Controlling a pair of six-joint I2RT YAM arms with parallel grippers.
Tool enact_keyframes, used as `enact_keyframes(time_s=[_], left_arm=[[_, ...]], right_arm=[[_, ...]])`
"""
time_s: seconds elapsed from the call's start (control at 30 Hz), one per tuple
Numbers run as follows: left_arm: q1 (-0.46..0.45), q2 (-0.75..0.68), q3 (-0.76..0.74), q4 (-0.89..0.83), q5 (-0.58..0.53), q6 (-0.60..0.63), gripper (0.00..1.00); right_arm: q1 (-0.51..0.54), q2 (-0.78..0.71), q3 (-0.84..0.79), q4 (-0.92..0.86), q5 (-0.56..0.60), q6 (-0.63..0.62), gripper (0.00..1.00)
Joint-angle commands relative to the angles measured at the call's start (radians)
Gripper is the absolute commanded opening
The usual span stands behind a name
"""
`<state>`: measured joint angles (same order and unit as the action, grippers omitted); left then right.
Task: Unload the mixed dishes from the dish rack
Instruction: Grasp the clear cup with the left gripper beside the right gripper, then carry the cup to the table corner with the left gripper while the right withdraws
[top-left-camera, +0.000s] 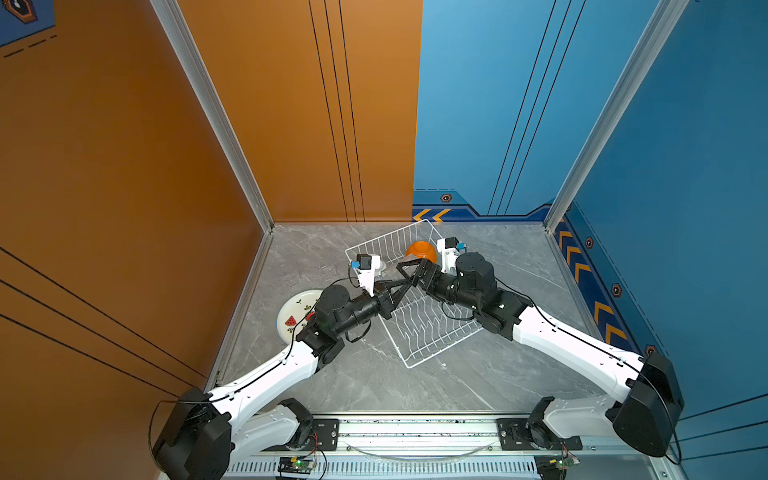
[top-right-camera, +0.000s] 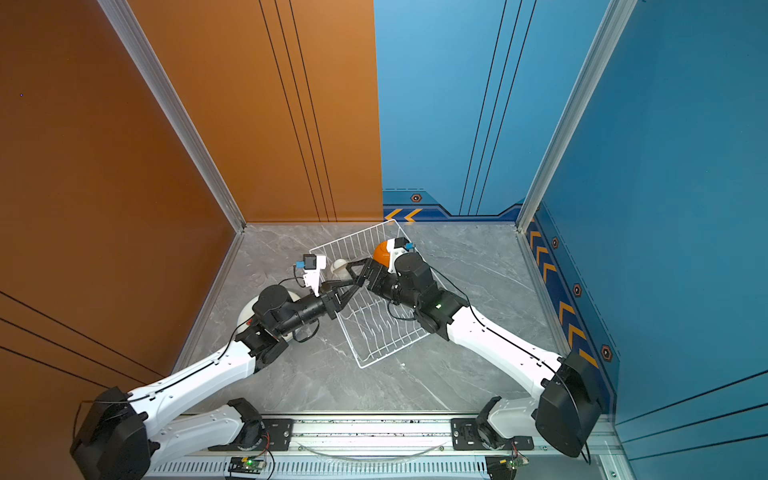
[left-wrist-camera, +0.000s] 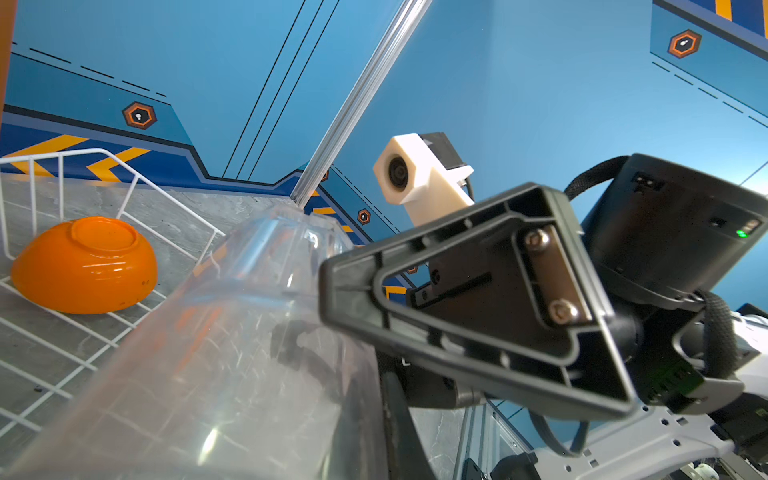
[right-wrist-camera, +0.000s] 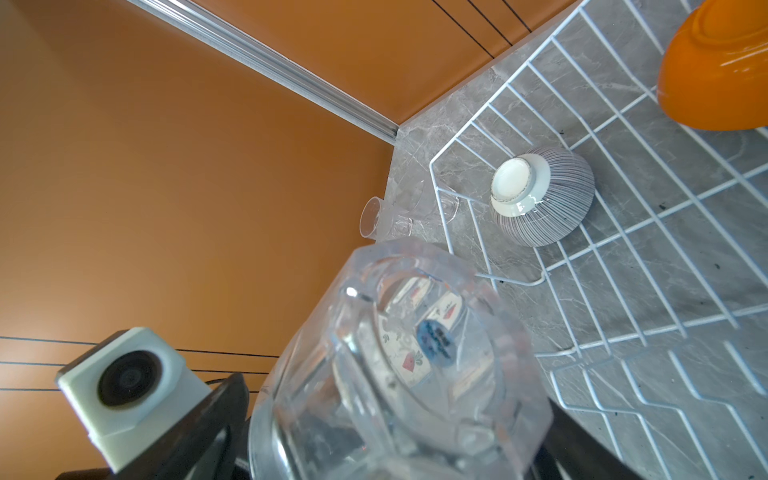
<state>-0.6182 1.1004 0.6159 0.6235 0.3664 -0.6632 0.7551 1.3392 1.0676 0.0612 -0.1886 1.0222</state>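
Note:
A clear glass (left-wrist-camera: 232, 332) (right-wrist-camera: 395, 374) hangs above the dish rack (top-left-camera: 436, 340) (top-right-camera: 374, 353), where both grippers meet. My left gripper (top-left-camera: 411, 283) (left-wrist-camera: 361, 399) is shut on the glass's wall, one finger inside and one outside. My right gripper (top-left-camera: 409, 272) (right-wrist-camera: 399, 449) stands open, its jaws spread wide around the same glass. An orange bowl (top-left-camera: 419, 250) (left-wrist-camera: 83, 266) lies upside down in the rack's far end. A small grey-striped bowl (right-wrist-camera: 540, 195) lies upside down in the rack's far left corner. The watermelon plate (top-left-camera: 293, 316) rests on the table left of the rack, partly under my left arm.
Another clear glass (right-wrist-camera: 378, 218) lies on the grey table just outside the rack's corner, near the orange wall. The rack's upright prongs (top-left-camera: 424, 328) stand under the two wrists. Blue walls close the right half of the back and the right side.

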Motion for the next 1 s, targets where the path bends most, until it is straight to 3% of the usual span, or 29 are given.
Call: enact_keyframes(time_s=[0.0, 0.23, 0.33, 0.53, 0.7, 0.87, 0.97], left_arm=[[0.011, 0.003, 0.015, -0.010, -0.027, -0.001, 0.00], [0.017, 0.002, 0.018, -0.013, -0.028, -0.012, 0.00], [0.029, -0.022, 0.037, -0.106, -0.043, -0.014, 0.00], [0.074, -0.124, 0.141, -0.541, -0.185, 0.066, 0.00], [0.164, -0.223, 0.243, -0.923, -0.323, 0.128, 0.00], [0.316, -0.287, 0.375, -1.259, -0.490, 0.252, 0.00], [0.446, -0.271, 0.461, -1.365, -0.523, 0.321, 0.00]], right_arm=[[0.008, -0.007, 0.008, -0.010, 0.039, -0.051, 0.97], [0.008, -0.027, 0.013, -0.054, 0.087, -0.080, 0.97], [0.008, -0.046, 0.015, -0.086, 0.126, -0.108, 0.98], [0.009, -0.138, -0.022, -0.175, 0.274, -0.187, 0.98], [0.006, -0.215, -0.075, -0.218, 0.346, -0.224, 0.98], [0.007, -0.283, -0.144, -0.228, 0.393, -0.266, 0.98], [0.003, -0.314, -0.184, -0.228, 0.409, -0.288, 0.99]])
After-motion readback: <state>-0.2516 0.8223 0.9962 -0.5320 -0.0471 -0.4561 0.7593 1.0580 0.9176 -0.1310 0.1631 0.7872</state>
